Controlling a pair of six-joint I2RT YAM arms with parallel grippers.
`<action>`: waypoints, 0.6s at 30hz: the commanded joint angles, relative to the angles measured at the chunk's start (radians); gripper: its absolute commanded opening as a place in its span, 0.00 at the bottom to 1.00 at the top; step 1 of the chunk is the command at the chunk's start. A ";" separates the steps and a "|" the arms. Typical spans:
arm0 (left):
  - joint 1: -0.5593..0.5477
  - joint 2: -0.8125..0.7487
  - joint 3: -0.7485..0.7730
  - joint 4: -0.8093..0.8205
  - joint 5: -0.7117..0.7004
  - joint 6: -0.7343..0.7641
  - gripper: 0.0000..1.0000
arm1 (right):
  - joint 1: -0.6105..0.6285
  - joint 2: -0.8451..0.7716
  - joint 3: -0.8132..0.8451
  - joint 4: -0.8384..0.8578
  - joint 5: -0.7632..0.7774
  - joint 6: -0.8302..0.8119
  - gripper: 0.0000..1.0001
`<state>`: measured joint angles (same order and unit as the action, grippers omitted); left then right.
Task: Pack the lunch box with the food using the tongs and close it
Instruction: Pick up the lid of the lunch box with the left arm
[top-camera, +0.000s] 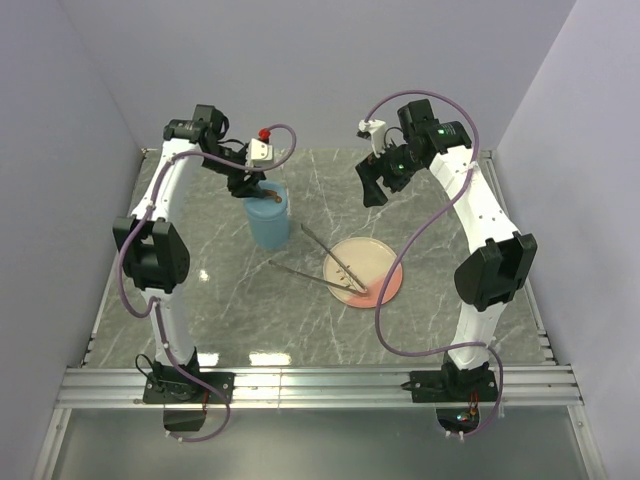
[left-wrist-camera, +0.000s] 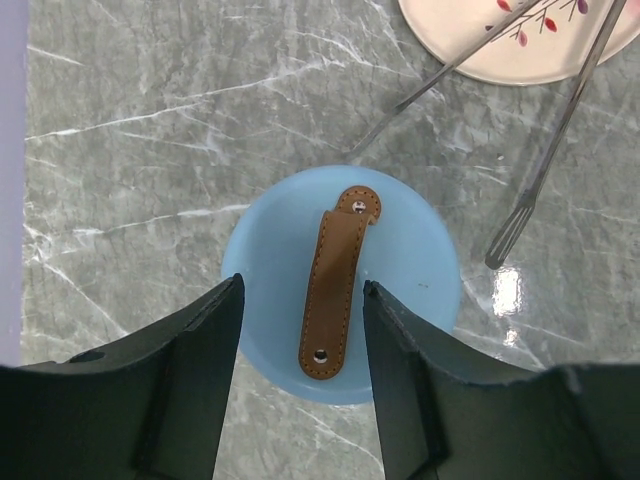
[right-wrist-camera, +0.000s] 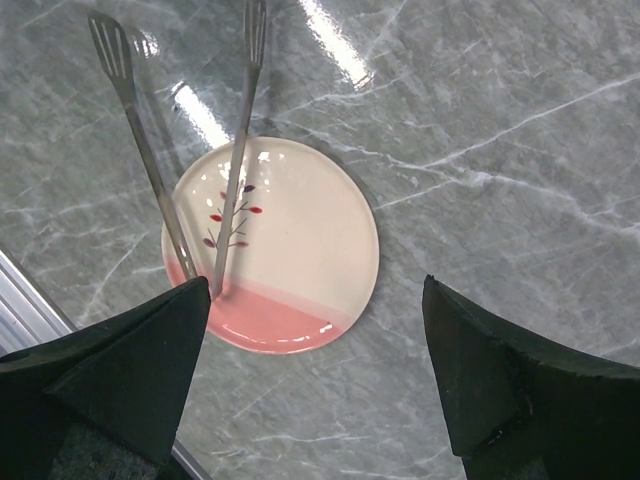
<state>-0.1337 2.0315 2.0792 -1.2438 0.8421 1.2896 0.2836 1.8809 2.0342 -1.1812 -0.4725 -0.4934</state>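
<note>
Left gripper (left-wrist-camera: 303, 288) hangs part-open over the box (top-camera: 270, 228) at far left, jaws either side of the lid's (left-wrist-camera: 412, 268) strap (left-wrist-camera: 335, 280). Lid on; no food shows. Tongs (right-wrist-camera: 236, 165) lie across the plate (right-wrist-camera: 305, 250); right gripper (right-wrist-camera: 315, 300) gapes empty above. Packing looks nearly finished.

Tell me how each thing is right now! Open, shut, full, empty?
Tall light-blue cylindrical lunch box: upright, closed.
Round blue lid with brown strap handle: seated on the lunch box.
Flat pink-and-cream round plate: no food on it.
Long thin silver metal tongs: unheld, arms spread, joined end on plate, tips on grey marble table.
Left gripper: open, fingers either side of the strap.
Right gripper: wide open, empty.
</note>
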 joint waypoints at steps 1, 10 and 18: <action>-0.010 0.019 0.019 -0.023 0.049 0.010 0.56 | -0.006 -0.029 0.018 -0.014 -0.011 -0.011 0.93; -0.024 0.056 0.024 -0.036 0.055 -0.003 0.49 | -0.004 -0.016 0.035 -0.034 0.000 -0.020 0.93; -0.024 0.053 0.012 -0.022 0.049 -0.018 0.30 | -0.014 -0.008 0.044 -0.040 0.006 -0.025 0.93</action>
<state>-0.1547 2.0823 2.0796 -1.2591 0.8761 1.2629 0.2821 1.8809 2.0365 -1.2076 -0.4713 -0.5041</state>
